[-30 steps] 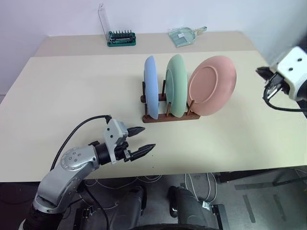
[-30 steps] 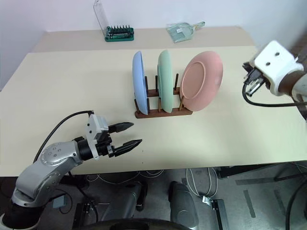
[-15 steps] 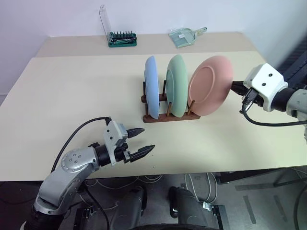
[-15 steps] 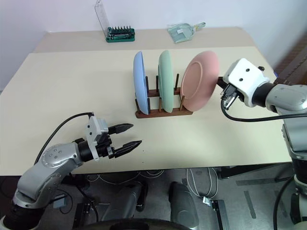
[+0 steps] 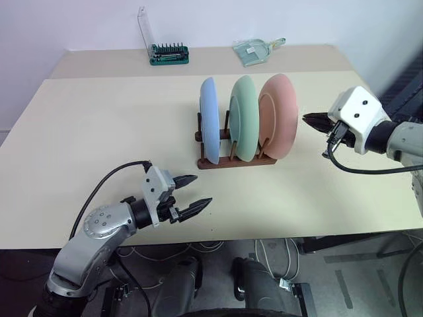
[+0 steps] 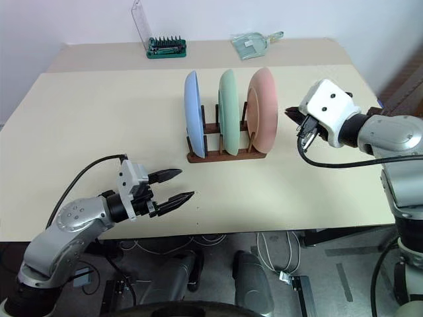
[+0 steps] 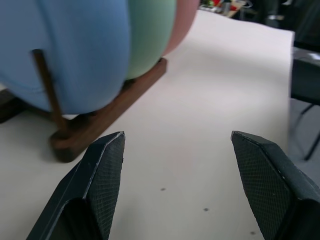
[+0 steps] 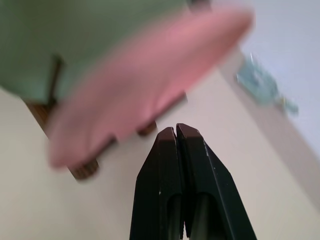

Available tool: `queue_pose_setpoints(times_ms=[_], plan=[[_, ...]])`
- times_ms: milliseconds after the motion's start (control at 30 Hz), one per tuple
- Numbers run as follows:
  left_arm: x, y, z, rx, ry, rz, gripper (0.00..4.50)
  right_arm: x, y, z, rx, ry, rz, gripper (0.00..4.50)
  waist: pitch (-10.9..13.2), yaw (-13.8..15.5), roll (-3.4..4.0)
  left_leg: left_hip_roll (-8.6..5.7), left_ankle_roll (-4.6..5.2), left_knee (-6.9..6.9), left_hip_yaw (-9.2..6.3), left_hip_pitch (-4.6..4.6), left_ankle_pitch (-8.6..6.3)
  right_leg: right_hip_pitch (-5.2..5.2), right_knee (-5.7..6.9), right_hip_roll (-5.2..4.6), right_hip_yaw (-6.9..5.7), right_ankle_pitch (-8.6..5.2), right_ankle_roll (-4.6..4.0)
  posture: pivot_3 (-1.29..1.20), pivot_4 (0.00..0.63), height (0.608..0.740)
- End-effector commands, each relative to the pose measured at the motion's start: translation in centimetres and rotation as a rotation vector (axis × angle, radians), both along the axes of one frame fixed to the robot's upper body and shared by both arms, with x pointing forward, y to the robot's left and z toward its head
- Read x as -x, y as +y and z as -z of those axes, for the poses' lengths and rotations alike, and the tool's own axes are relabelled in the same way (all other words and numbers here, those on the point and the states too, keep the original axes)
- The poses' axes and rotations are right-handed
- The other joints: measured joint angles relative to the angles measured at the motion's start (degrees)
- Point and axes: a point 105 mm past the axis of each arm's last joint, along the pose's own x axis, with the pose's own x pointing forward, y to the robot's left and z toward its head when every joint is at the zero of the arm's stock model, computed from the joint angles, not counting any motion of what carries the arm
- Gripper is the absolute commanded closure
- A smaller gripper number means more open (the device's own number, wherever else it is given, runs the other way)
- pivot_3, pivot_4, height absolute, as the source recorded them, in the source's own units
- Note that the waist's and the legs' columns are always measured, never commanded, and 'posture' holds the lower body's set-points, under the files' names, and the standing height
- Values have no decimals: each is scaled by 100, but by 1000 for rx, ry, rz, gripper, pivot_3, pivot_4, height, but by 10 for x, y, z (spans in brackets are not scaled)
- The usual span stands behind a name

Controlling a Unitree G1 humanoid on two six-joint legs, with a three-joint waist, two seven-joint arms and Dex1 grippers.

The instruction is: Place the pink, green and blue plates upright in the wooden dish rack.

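The blue plate (image 5: pixel 209 120), green plate (image 5: pixel 243 117) and pink plate (image 5: pixel 277 116) stand upright side by side in the wooden dish rack (image 5: pixel 234 161) at mid-table. My right gripper (image 5: pixel 308 119) is shut and empty. It points at the pink plate's right rim, a small gap away. In the right wrist view its shut fingertips (image 8: pixel 176 132) sit just short of the blurred pink plate (image 8: pixel 140 85). My left gripper (image 5: pixel 201 189) hovers open and empty over the table's front, well short of the rack (image 7: pixel 110 112).
A green-based tool case (image 5: pixel 167 53) with a clear raised lid and a clear plastic scoop (image 5: pixel 254 49) lie on the rear table. The table's front edge (image 5: pixel 277 231) runs on the near side of my left gripper. Bare tabletop (image 5: pixel 99 132) spreads left of the rack.
The pink plate swung from leaning with its face towards me to upright, parallel to the green one. My right gripper came in leftwards to its rim. The left gripper stayed put.
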Motion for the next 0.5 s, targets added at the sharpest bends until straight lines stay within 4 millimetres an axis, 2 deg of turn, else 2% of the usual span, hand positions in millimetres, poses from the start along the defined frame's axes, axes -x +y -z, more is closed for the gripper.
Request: queue_pose_setpoints(times_ms=[33, 133, 267, 333, 500], plan=[[-10, 37, -4, -47, -46, -135, 994, -4, -27, 1, -60, -43, 79, 4486, 0, -6, 1, 0, 0, 0, 0, 0, 0, 0, 1, 0, 0, 0, 0, 0, 150, 740], [-13, 71, 0, -95, -51, -251, 994, -5, -41, 20, -116, -20, 104, 4486, -1, -21, 3, 1, 0, -2, 1, 5, 0, 0, 3, 2, 1, 0, 0, 0, 150, 740], [-15, 106, 5, -137, -56, -370, 994, -7, -49, 34, -238, -10, 106, 4486, -3, -14, 9, 1, 0, 1, 1, 14, 0, 10, 3, 2, 1, 1, -1, 0, 150, 740], [-16, 112, 5, -140, -57, -398, 994, -8, -52, 39, -271, -4, 102, 4486, -3, -12, 9, 2, 0, 2, 1, 16, -1, 13, 3, 2, 1, 1, -1, 0, 150, 740], [-9, 131, 14, -155, -35, -448, 994, -3, -51, 70, -392, 63, 97, 4486, -6, -5, 9, 1, 2, 1, 0, 17, -2, 15, 1, 1, 1, 1, 0, 0, 150, 740]])
